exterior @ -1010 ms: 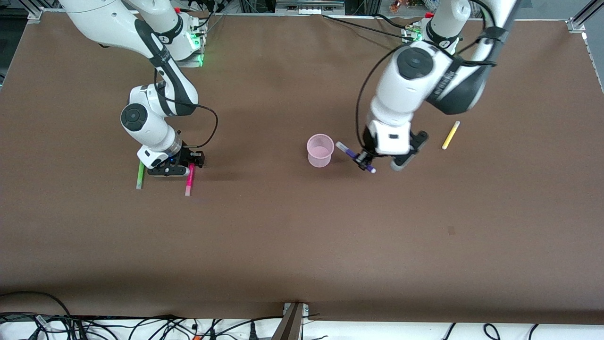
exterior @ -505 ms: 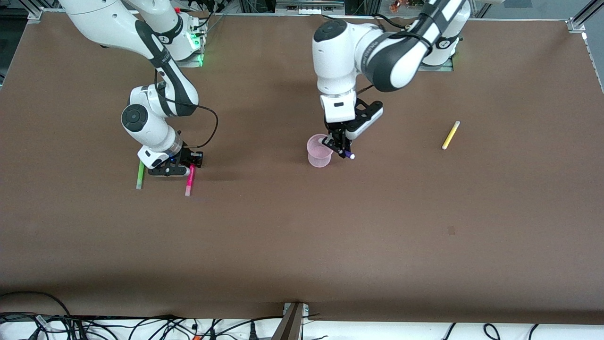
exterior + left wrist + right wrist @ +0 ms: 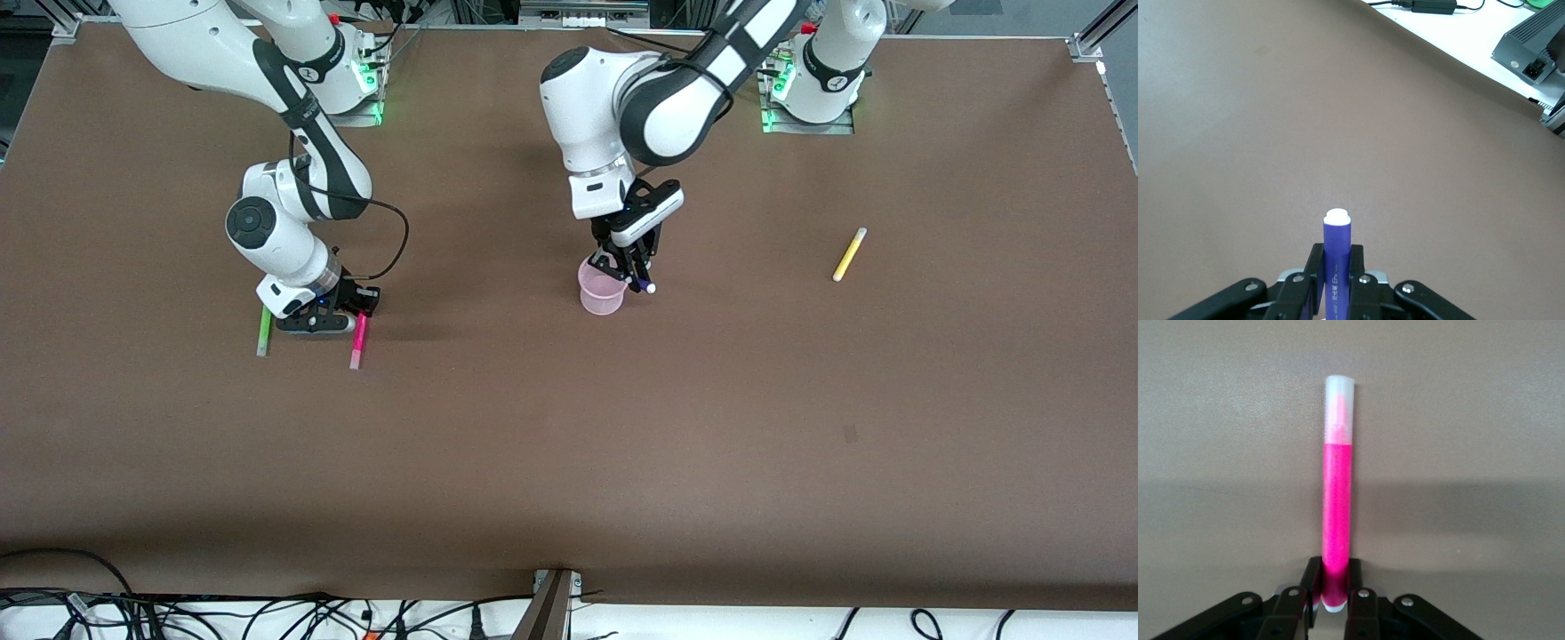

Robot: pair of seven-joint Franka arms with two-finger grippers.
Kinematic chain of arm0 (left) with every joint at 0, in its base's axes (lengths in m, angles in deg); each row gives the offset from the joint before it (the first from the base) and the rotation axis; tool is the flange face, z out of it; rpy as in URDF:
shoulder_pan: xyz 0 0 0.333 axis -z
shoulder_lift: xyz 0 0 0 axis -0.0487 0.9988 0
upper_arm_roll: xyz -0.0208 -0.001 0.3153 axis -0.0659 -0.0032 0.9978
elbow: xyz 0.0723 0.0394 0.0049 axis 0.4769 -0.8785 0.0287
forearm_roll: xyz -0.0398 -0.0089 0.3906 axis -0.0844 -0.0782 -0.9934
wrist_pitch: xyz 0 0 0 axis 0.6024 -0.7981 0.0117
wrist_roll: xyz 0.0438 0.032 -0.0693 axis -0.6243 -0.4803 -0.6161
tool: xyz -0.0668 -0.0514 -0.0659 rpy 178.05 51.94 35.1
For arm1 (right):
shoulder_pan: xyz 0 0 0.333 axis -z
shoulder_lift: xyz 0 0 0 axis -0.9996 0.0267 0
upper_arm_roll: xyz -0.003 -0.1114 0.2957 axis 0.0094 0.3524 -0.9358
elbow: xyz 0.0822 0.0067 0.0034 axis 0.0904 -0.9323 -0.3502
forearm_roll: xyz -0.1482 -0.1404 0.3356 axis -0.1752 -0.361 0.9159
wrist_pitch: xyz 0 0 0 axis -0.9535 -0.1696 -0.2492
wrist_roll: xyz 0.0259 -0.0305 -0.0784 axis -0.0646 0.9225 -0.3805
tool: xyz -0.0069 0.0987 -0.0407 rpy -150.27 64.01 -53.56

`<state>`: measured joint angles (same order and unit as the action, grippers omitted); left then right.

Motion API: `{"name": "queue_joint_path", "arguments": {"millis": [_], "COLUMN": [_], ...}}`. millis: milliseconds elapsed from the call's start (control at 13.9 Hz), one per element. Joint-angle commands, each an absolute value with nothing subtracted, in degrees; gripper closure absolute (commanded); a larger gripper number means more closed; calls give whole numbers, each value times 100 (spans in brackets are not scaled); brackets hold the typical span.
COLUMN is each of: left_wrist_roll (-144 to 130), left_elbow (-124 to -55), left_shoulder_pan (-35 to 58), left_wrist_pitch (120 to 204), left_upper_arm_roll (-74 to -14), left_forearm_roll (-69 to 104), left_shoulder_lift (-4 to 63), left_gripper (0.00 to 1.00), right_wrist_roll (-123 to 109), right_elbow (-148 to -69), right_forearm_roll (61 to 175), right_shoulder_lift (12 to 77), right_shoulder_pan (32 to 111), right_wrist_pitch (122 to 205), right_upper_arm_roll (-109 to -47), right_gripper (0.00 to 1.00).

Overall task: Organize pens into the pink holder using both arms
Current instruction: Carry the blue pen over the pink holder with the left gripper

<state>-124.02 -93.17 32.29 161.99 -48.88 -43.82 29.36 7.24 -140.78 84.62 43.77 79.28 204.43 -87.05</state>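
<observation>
Four pens were in view with one pink holder (image 3: pixel 602 291), which stood upright on the brown table (image 3: pixel 569 427) near the middle, somewhat toward the robots' bases. The purple pen (image 3: pixel 642 282) was off the table, pinched between the fingers of the left gripper (image 3: pixel 625 267), which hung right over the holder's rim on the side toward the left arm's end; the pen was tilted, its white tip pointing down toward the front camera just outside the rim. In the left wrist view the fingers (image 3: pixel 1355 280) pressed flat against both sides of the purple barrel (image 3: pixel 1337 257), with no gap. The magenta pen (image 3: pixel 357 340) lay on the table toward the right arm's end, and the right gripper (image 3: pixel 327 316) sat low over the end of it nearer the bases, closing on that end, as the right wrist view showed with the pen (image 3: pixel 1337 500) stretching out from between the finger pads (image 3: pixel 1355 587). The green pen (image 3: pixel 264 332) lay parallel just beside it, nearer the table's end, untouched. The yellow pen (image 3: pixel 849 254) lay alone toward the left arm's end, well apart from the holder.
</observation>
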Motion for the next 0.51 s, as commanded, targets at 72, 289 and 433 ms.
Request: {"name": "queue_joint_path", "arguments": {"millis": [72, 289, 433], "left_wrist_roll": [-12530, -12530, -12539], "left_elbow": [-8680, -8301, -8257], "left_shoulder_pan": [3530, 3644, 3820], "left_wrist_pitch": [15536, 15289, 15149], "left_upper_arm_roll": [-4790, -4773, -4703], "left_forearm_roll": [-4904, -4931, -4931], "left_shoulder_lift": [3523, 3814, 3937], "left_gripper": [100, 100, 100], "right_wrist_roll": [710, 701, 710], "right_elbow": [-14081, -14011, -13766], "right_forearm_roll": [8480, 8480, 8480], "right_shoulder_lift": [4429, 4323, 4262], "right_shoulder_pan": [7959, 7959, 7959], "right_wrist_pitch": [20559, 20463, 19929], "right_upper_arm_roll": [-8733, -8724, -8724], "right_gripper": [88, 88, 88]}}
